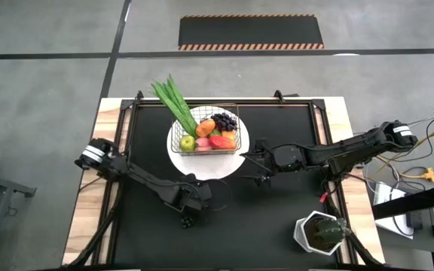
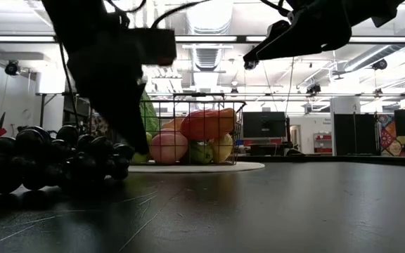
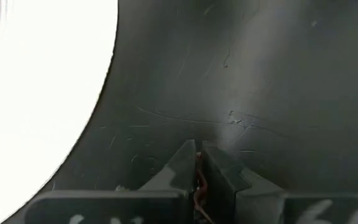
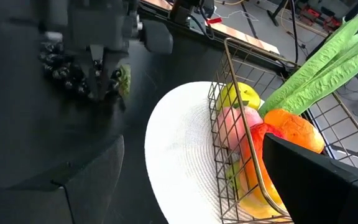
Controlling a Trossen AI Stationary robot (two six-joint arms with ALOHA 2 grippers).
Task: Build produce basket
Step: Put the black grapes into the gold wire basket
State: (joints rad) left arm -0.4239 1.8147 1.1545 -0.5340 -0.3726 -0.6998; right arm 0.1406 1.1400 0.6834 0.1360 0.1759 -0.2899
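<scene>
The dark grape bunch (image 2: 55,158) lies on the black table (image 1: 277,218) right under the left gripper (image 1: 189,219), whose jaws are pinched tight on a thin brownish stem, seen between the fingers (image 3: 219,177) in the left wrist view. To do this step well, lift straight up and slowly, since a stem hold lets the knobbly, glossy cluster swing, then carry it over the basket (image 1: 211,135) rim. The basket is thin wire mesh, see-through, standing on a round white plate (image 1: 202,167) beyond the left jaws, already filled with smooth toy fruit and flat green leafy stalks (image 1: 173,102). The right gripper (image 1: 249,167) waits wide open just beside the plate.
</scene>
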